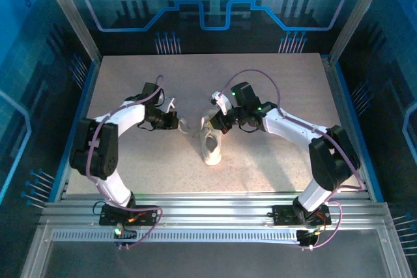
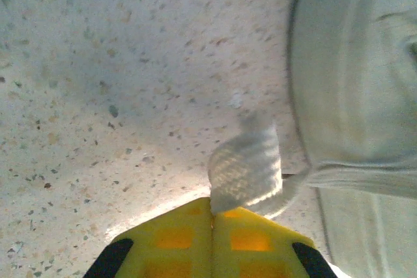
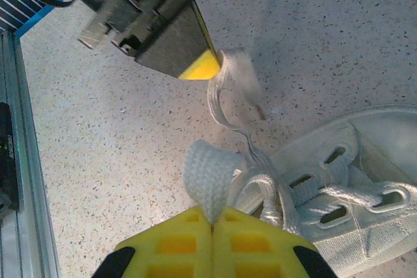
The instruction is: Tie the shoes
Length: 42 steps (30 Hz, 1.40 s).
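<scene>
The white shoe [image 1: 212, 146] stands mid-table between the arms, with its heel toward the near edge. My left gripper [image 1: 180, 123] is just left of it, and its yellow fingers [image 2: 176, 239] are shut on a loop of white lace [image 2: 247, 164]; the shoe's side [image 2: 365, 83] is on the right of that view. My right gripper [image 1: 220, 123] is over the shoe's laced top, and its fingers [image 3: 251, 242] are shut on another lace loop [image 3: 208, 174]. The right wrist view also has the eyelets [image 3: 335, 183], and the left gripper [image 3: 203, 66] pinching its slack lace [image 3: 236, 76].
The speckled beige table [image 1: 130, 161] lies open around the shoe. Blue walls and metal posts [image 1: 71, 17] fence it on three sides. A slotted aluminium rail [image 1: 215, 209] with both arm bases runs along the near edge.
</scene>
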### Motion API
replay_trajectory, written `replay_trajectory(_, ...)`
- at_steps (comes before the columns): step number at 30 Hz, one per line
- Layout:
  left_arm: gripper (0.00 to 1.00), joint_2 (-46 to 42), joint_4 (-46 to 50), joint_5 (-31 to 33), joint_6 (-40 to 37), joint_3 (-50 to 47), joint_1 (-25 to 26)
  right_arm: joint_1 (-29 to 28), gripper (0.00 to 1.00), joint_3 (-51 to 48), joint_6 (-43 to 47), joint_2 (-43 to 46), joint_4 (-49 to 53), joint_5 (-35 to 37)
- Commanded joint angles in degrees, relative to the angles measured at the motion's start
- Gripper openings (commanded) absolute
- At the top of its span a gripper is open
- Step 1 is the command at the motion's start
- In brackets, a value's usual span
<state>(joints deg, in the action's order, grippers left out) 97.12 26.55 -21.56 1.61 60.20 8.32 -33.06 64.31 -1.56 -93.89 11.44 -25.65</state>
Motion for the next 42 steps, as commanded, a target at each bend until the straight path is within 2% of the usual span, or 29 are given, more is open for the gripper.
replay_trajectory(1, 0.0, -6.63, -7.51, -3.09, 2.03, -2.8, 0.04, -0.69, 0.0, 2.5, -0.76, -1.15, 2.88, 1.01)
replay_trajectory(8, 0.0, -20.82, -23.34, -6.17, 3.37, -11.0, 1.34, -0.25, 0.0, 4.3, -3.13, -3.38, 5.06, 2.55)
replay_trajectory(12, 0.0, -26.74, -30.42, -6.29, -3.19, -15.27, 6.77, 0.52, 0.0, 6.09, -4.69, -5.34, 6.39, 2.01)
replay_trajectory(16, 0.0, -28.71, -35.15, -6.55, -7.0, -18.77, 11.55, 1.13, 0.0, 8.55, -5.87, -7.5, 8.36, 0.45)
replay_trajectory(24, 0.0, -27.91, -38.15, -3.88, -13.36, -21.61, 19.98, 3.31, 0.0, 9.69, -9.9, -9.4, 7.62, -1.84)
replay_trajectory(31, 0.0, -19.2, -33.73, -0.53, -20.39, -14.65, 27.81, 3.34, 0.0, 9.87, -10.21, -9.48, 6.39, -3.66)
replay_trajectory(34, 0.0, -14.78, -31.73, -0.24, -22.35, -11.18, 29.53, 3.36, 0.0, 9.78, -10.21, -9.22, 6.34, -3.88)
replay_trajectory(35, 0.02, -13.44, -30.74, -0.39, -22.81, -9.99, 29.76, 3.36, 0.0, 9.78, -10.13, -9.14, 6.48, -3.88)
replay_trajectory(38, 0.32, -11.54, -27.07, -1.46, -23.46, -7.35, 29.83, 3.35, 0.0, 9.6, -9.37, -8.61, 6.84, -3.88)
replay_trajectory(39, 0.39, -11.58, -25.99, -1.55, -23.65, -6.75, 29.78, 3.35, 0.0, 9.47, -8.98, -8.44, 6.99, -3.88)
replay_trajectory(42, 0.48, -13.48, -23.19, -0.42, -23.84, -6.22, 29.68, 3.44, 0.0, 8.99, -7.91, -7.86, 7.17, -3.71)
